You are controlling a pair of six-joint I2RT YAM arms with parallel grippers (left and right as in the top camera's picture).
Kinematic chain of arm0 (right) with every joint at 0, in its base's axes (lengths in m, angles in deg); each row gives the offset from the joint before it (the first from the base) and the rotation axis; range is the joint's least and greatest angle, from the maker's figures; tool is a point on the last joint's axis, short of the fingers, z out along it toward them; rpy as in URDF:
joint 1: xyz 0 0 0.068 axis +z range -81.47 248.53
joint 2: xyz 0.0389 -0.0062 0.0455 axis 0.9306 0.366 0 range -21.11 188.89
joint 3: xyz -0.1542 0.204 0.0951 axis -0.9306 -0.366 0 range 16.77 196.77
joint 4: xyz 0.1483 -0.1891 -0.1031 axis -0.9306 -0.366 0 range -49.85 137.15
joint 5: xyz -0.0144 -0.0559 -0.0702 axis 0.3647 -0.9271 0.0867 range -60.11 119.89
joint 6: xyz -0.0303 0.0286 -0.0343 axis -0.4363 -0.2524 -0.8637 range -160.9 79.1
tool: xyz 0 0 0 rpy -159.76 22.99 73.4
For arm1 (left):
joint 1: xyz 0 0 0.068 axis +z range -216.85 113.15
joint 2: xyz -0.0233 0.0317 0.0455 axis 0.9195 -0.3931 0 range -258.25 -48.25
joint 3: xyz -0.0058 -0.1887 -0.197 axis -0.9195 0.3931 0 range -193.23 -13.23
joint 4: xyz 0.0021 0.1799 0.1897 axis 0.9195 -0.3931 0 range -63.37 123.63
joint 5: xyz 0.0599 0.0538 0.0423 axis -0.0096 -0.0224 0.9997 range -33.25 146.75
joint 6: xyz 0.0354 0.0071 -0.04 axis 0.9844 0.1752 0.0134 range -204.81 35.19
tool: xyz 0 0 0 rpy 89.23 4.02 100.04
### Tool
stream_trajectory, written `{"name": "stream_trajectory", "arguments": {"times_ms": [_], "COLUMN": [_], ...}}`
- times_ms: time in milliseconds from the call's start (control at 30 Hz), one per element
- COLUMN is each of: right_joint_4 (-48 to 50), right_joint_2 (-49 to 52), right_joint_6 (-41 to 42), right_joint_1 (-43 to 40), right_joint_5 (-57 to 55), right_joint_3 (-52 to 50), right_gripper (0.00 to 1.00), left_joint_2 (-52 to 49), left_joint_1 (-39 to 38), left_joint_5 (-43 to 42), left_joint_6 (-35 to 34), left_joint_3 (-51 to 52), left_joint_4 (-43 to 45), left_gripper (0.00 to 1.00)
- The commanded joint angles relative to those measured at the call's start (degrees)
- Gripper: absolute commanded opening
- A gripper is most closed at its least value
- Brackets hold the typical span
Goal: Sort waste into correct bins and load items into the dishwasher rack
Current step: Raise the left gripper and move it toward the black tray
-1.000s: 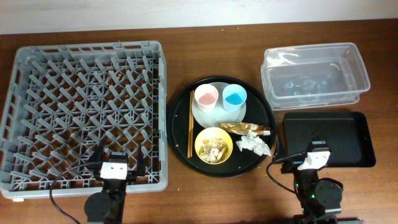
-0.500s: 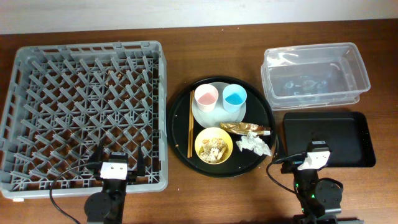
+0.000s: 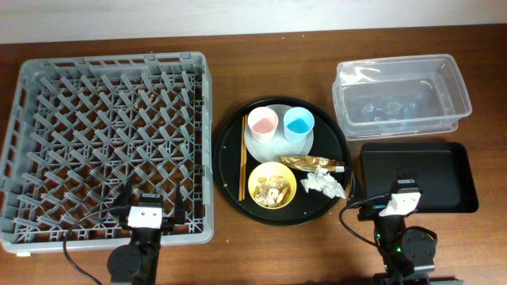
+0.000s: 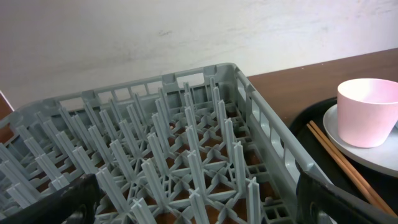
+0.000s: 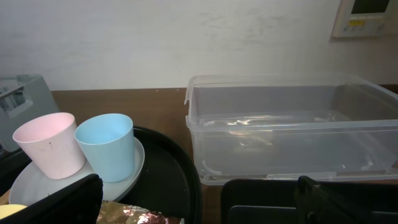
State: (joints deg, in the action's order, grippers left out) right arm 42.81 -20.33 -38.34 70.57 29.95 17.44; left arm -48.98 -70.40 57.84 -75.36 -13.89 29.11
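Still idle: left gripper (image 4: 199,200), right gripper (image 5: 199,199).

Left gripper (image 4: 196,186) spread wide, right gripper (image 5: 199,186) spread wide, both empty

Top-down overhead; low, seemingly level wrist views
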Motion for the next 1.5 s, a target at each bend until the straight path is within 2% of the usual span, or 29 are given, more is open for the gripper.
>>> {"name": "stream_trajectory", "arguments": {"times_ms": [0, 600, 667, 700, 800, 867, 933, 1000, 1167, 1200, 1467], "right_joint_4": [-0.28, -0.28, -0.28, -0.28, -0.28, -0.28, -0.28, -0.28, -0.28, -0.28, -0.28], "right_joint_2": [-0.26, -0.26, -0.26, -0.26, -0.26, -0.26, -0.26, -0.26, -0.26, -0.26, -0.26], "right_joint_6": [-0.22, -0.22, -0.22, -0.22, -0.22, -0.22, -0.22, -0.22, -0.22, -0.22, -0.22], "right_joint_1": [0.24, 0.24, 0.24, 0.24, 0.24, 0.24, 0.24, 0.24, 0.24, 0.24, 0.24], "right_joint_5": [-0.33, -0.33, -0.33, -0.33, -0.33, -0.33, -0.33, -0.33, -0.33, -0.33, -0.33], "right_joint_3": [-0.35, -0.35, -0.35, -0.35, -0.35, -0.35, -0.35, -0.35, -0.35, -0.35, -0.35], "right_gripper": [0.99, 0.99, 0.99, 0.99, 0.99, 0.99, 0.99, 0.99, 0.99, 0.99, 0.99], "left_joint_2": [-0.04, -0.04, -0.04, -0.04, -0.04, -0.04, -0.04, -0.04, -0.74, -2.43, -17.64], "left_joint_1": [0.35, 0.35, 0.35, 0.33, 0.31, 0.31, 0.31, 0.31, 0.31, 0.31, 0.24], "left_joint_5": [0.2, 0.17, 0.17, -0.79, -10.97, -14.88, -14.84, -14.82, -8.52, -8.13, -13.14], "left_joint_6": [0.72, 0.72, 0.72, 0.48, 0.46, -3.3, -6.64, -6.93, -7.1, -7.1, -6.67], "left_joint_3": [0.15, 0.15, 0.15, 0.13, -0.33, -2.36, -5.31, -9.81, -24.3, -29.44, -54.29], "left_joint_4": [-0.26, -0.26, 2.19, 4.11, 7.74, 7.17, 5.77, 2.6, -12.07, -16.28, -29.16], "left_gripper": [0.99, 0.99, 0.99, 0.99, 0.99, 0.99, 0.99, 0.99, 0.99, 0.99, 0.99]}}
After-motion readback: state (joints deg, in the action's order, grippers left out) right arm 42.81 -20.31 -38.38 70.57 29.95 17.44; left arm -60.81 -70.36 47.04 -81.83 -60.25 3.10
